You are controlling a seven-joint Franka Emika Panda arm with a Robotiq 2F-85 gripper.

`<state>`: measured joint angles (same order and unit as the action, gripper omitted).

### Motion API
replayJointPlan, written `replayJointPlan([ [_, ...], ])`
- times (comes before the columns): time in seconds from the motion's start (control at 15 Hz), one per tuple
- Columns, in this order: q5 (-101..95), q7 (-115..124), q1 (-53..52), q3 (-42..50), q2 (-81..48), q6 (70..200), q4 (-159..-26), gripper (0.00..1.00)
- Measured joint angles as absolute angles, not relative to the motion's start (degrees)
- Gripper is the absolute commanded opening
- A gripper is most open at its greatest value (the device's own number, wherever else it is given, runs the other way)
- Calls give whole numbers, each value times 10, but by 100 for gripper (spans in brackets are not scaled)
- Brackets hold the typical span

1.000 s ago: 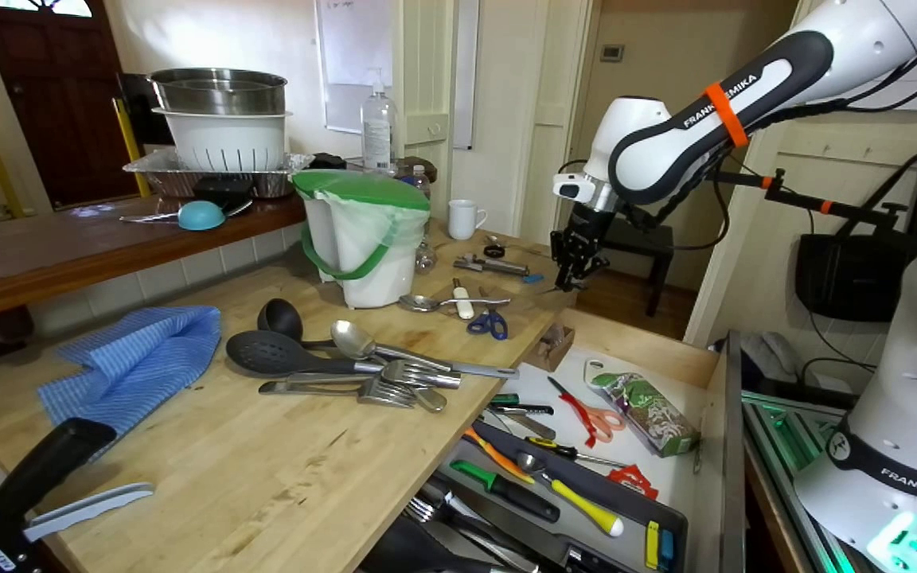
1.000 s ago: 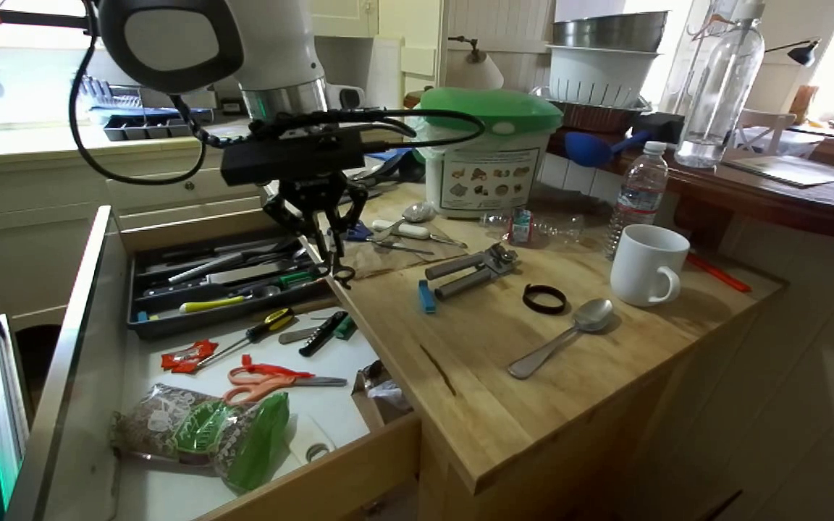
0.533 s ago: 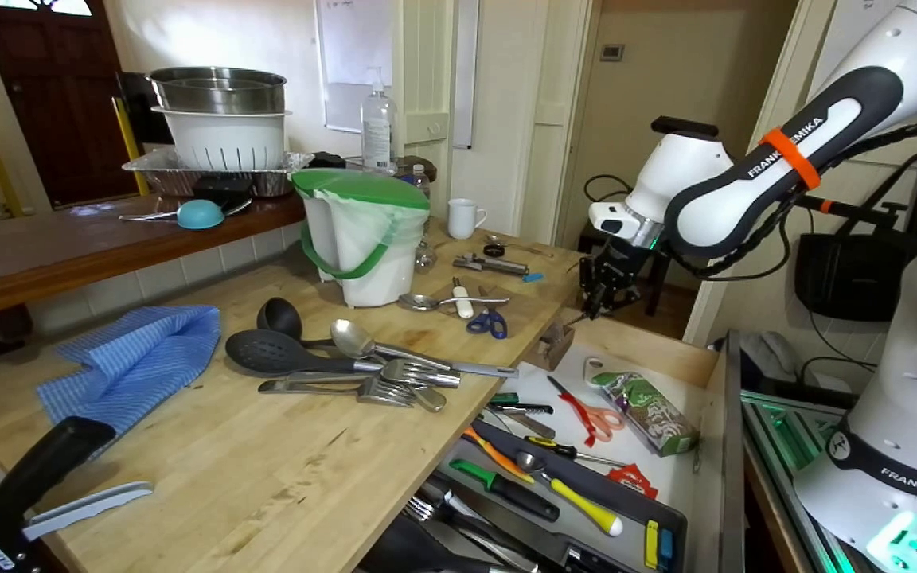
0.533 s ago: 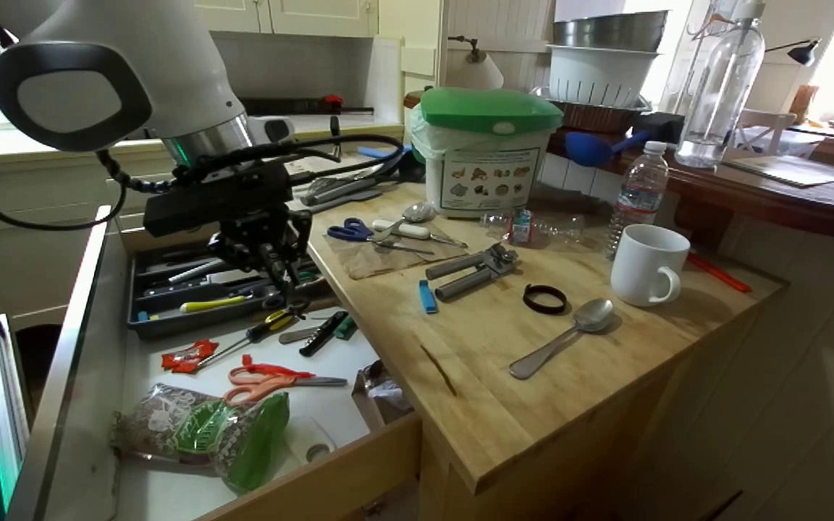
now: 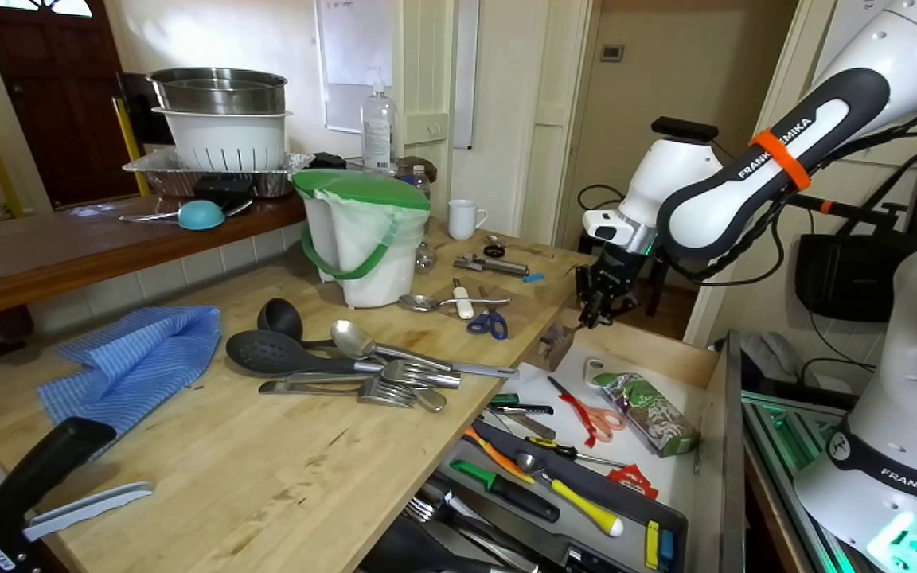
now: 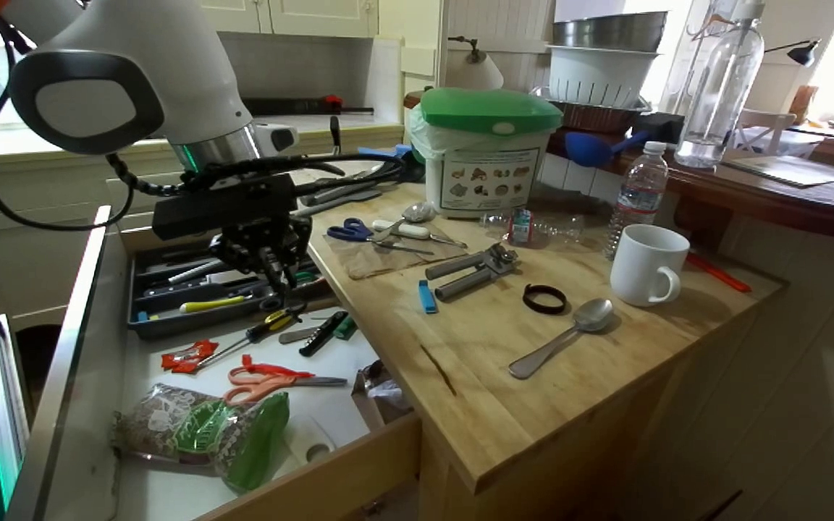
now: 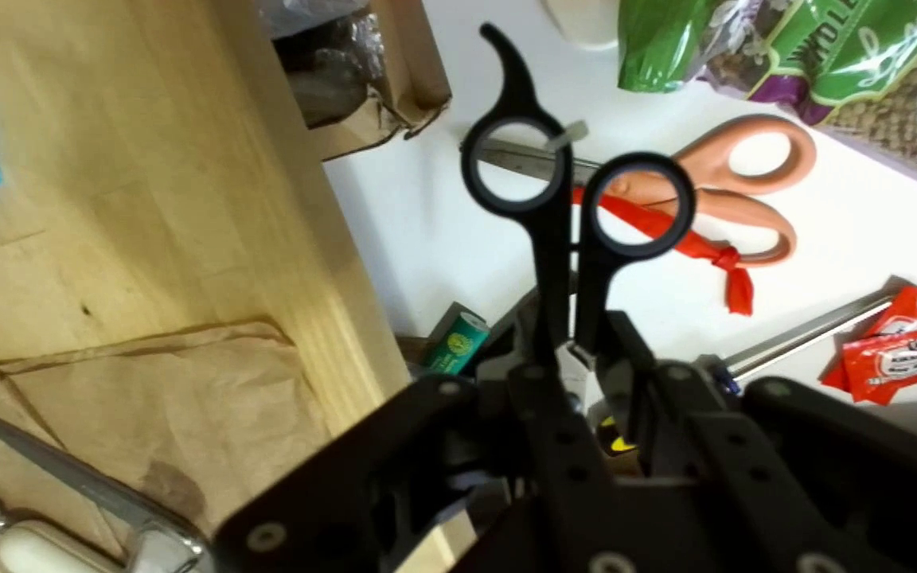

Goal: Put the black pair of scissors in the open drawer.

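Gripper and black scissors are seen joined in the wrist view: the shanks are pinched between the narrowed fingers, with both loops and the curved tang left sticking out ahead; the blades cannot be made out with certainty. In both exterior views the load is shown past the edge of the worktop and over the open drawer, though its exact height there cannot be read. From this, the grasp and the carry can be judged complete, and the placing step is taken to be in hand, with the release not yet made. Next, a short, level lowering is called for, kept away from the worktop's edge and from the cardboard box, on which the tang might be caught. A bare patch should be preferred to the orange-handled scissors, seen behind the loops, since the load could be tipped or slid if set down on them. Once it is supported, the fingers should be parted gently and then raised straight up, so that nothing is dragged along.
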<state>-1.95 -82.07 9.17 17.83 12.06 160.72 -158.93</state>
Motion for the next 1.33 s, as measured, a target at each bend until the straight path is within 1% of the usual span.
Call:
replayJointPlan([
  [0.33,16,-852,66,183,102,1573,-1589,5],
  [0.8,15,-718,75,156,44,1574,-1589,5],
  [1.0,34,-636,76,141,16,1592,-1589,5],
  [1.33,122,-555,72,122,-31,1667,-1588,5],
])
